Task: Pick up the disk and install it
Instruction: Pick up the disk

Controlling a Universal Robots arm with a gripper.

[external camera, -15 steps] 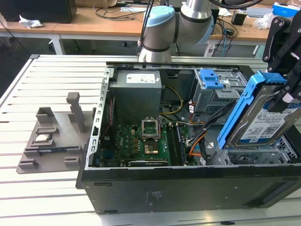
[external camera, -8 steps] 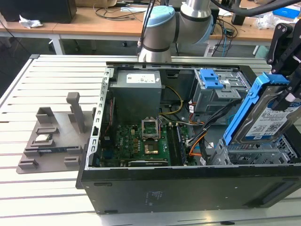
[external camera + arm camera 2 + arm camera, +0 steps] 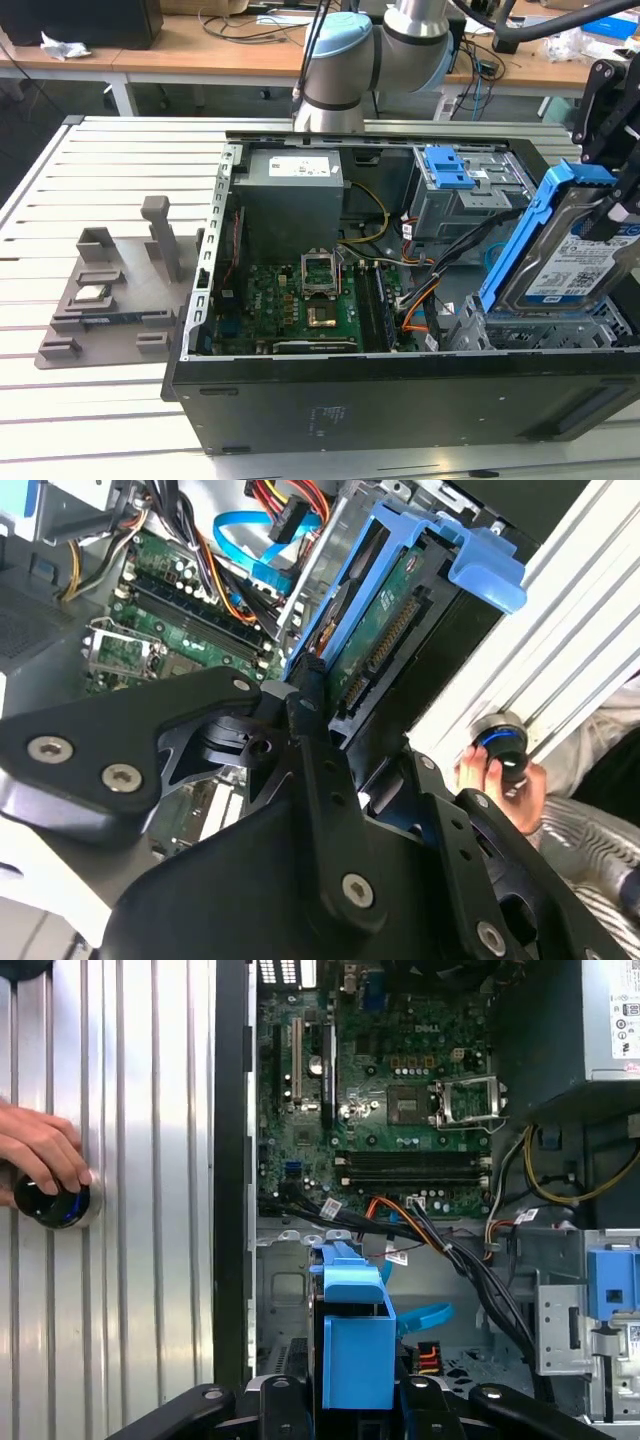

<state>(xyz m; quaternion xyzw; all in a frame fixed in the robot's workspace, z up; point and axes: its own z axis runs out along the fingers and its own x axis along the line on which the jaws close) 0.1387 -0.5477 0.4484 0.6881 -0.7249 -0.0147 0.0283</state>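
Note:
The disk (image 3: 565,255) is a silver hard drive with a blue-and-white label in a blue carrier frame. It hangs tilted, on edge, over the open bay at the exterior view's right end of the computer case (image 3: 400,400). My gripper (image 3: 612,212) is shut on its upper edge. In the second wrist view the disk (image 3: 390,630) shows its green circuit side, clamped between the black fingers (image 3: 308,695). In the first wrist view the blue carrier (image 3: 355,1335) stands just ahead of the gripper (image 3: 355,1405), above the metal bay floor.
The case holds a green motherboard (image 3: 310,300), a grey power supply (image 3: 295,190), a drive cage with a blue latch panel (image 3: 455,168) and loose cables (image 3: 440,270). A grey fixture (image 3: 110,295) lies at the exterior view's left. A person's hand (image 3: 40,1150) rests on a black knob.

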